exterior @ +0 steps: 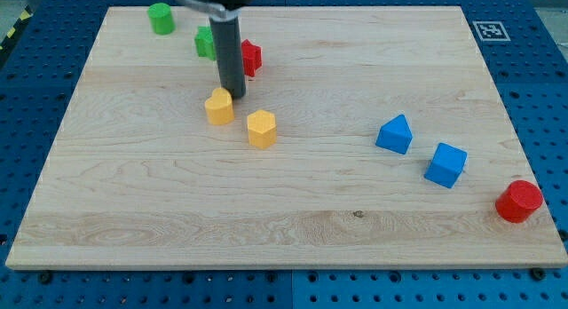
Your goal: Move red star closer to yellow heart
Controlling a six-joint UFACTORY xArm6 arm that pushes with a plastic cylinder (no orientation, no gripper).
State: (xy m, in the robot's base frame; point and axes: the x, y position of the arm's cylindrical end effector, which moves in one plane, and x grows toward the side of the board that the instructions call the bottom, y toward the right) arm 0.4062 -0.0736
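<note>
The red star (251,58) lies near the view's top, left of centre, partly hidden behind the dark rod. The yellow heart (219,106) lies just below it and a little to the left. My tip (238,97) rests on the board between the two, close to the heart's upper right edge and below the star's lower left side. I cannot tell whether the tip touches either block. A short gap separates star and heart.
A yellow hexagonal block (262,129) sits right of the heart. A green block (204,43) lies left of the rod, and a green cylinder (161,18) at top left. Two blue blocks (394,134) (445,164) and a red cylinder (518,202) lie at the right.
</note>
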